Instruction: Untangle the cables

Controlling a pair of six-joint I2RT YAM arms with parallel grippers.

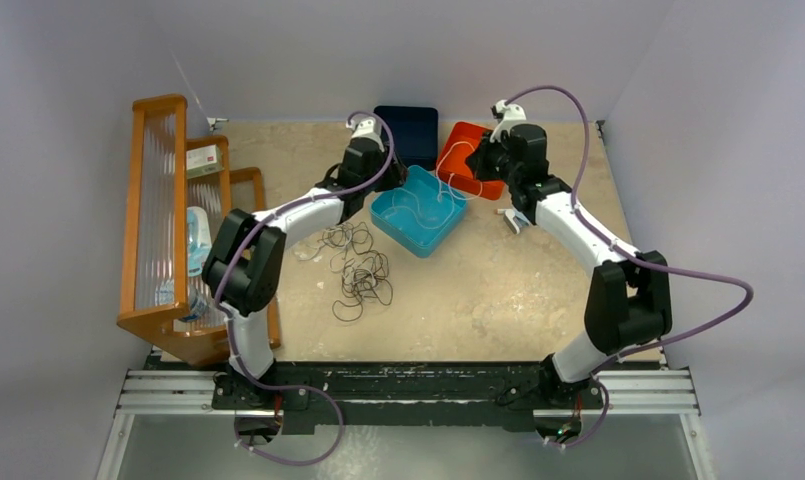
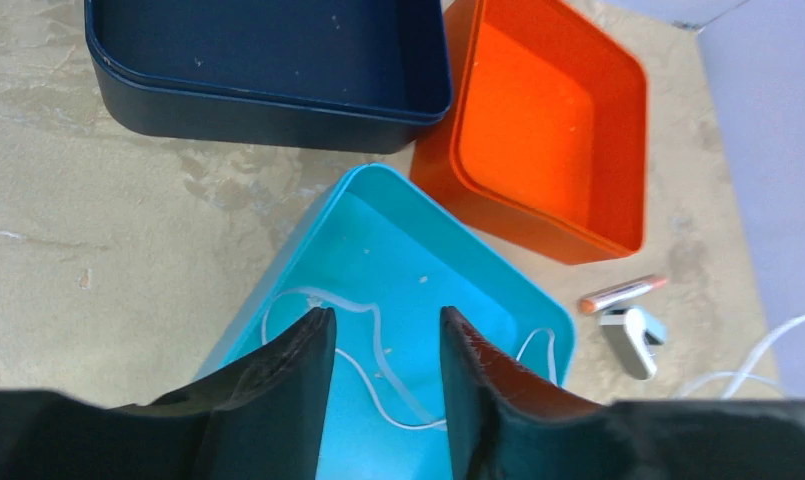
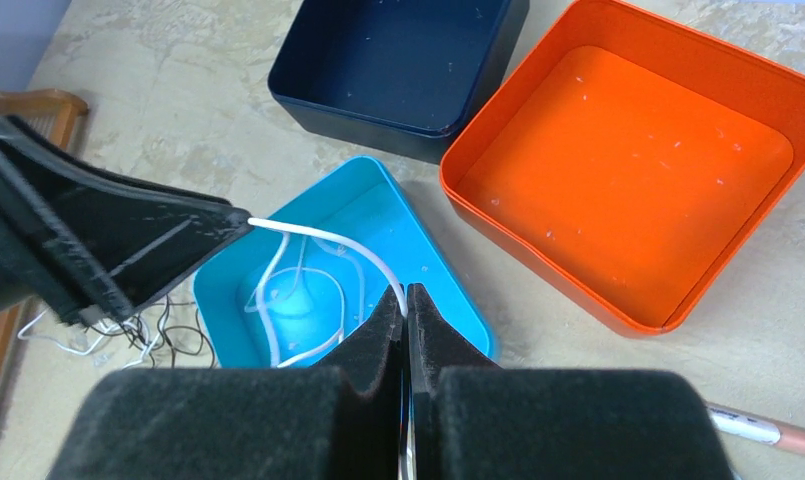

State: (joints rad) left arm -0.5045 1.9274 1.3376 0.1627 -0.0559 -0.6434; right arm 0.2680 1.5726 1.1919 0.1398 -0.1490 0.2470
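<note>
My right gripper (image 3: 406,305) pinches the white cable (image 3: 323,238), limp, light and slippery. My left gripper (image 2: 383,335) is half open, seemingly empty. I'd grip near an end.

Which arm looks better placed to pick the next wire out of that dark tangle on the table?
Probably left: the left hand is open above the blue tray, and the tangle lies beside that arm. The right hand is shut on a white cable.

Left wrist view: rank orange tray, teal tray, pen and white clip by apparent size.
Top two unsure: orange tray or teal tray, which sits nearer, partly behind the left tool.
Then pen and white clip, about alike.
</note>
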